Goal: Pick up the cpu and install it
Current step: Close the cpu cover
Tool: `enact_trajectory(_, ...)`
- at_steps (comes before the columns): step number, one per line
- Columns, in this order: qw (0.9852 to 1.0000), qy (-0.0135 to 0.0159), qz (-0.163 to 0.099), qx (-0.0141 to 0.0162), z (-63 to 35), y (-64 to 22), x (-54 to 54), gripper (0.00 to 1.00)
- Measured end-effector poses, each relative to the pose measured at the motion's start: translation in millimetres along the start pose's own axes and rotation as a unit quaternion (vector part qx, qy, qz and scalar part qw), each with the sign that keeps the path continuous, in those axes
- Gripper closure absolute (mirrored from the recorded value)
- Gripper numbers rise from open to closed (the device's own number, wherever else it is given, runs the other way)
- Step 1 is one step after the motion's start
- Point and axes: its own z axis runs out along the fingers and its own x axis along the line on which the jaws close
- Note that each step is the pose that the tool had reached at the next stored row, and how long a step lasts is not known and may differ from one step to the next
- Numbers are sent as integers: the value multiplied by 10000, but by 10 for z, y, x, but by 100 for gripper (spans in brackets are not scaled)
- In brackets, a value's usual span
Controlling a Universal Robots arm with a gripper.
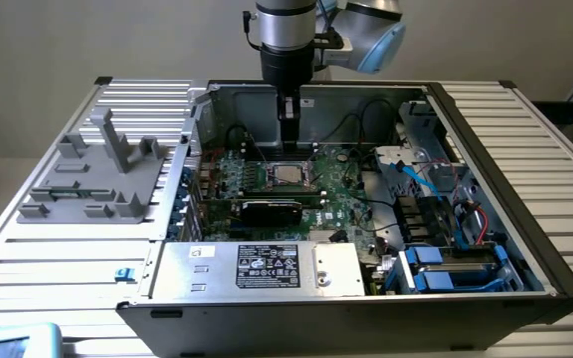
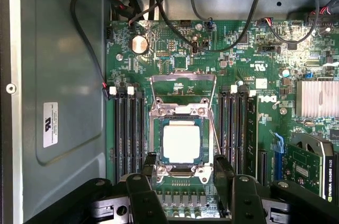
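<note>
- The arm hung straight down into the open computer case, its hand spread and empty above the socket.
- The cpu lay seated in that socket (retention frame swung open).
- The case rested on a slatted metal surface, with a grey fixture at the exterior view's left and a plain wall behind.

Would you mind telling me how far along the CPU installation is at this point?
Done: the cpu lies flat in the motherboard socket, so picking up and placing look finished. In hand: nothing; the gripper hangs above the socket, jaws open and empty. Left: the socket's metal frame stands raised, not closed over the chip.
</note>
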Motion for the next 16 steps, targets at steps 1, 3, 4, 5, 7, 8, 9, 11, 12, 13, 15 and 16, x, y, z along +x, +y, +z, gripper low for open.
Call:
enact_trajectory(1, 10000, 0, 0, 0, 0, 0, 0, 44)
enact_trajectory(3, 10000, 0, 0, 0, 0, 0, 0, 47)
enact_trajectory(4, 10000, 0, 0, 0, 0, 0, 0, 47)
enact_trajectory(5, 10000, 0, 0, 0, 0, 0, 0, 53)
enact_trajectory(7, 10000, 0, 0, 0, 0, 0, 0, 65)
enact_trajectory(8, 10000, 0, 0, 0, 0, 0, 0, 71)
enact_trajectory(9, 10000, 0, 0, 0, 0, 0, 0, 71)
enact_trajectory(11, 10000, 0, 0, 0, 0, 0, 0, 83)
enact_trajectory(12, 10000, 0, 0, 0, 0, 0, 0, 83)
enact_trajectory(13, 10000, 0, 0, 0, 0, 0, 0, 89)
enact_trajectory(15, 10000, 0, 0, 0, 0, 0, 0, 89)
enact_trajectory(16, 10000, 0, -1, 0, 0, 4, 0, 89)
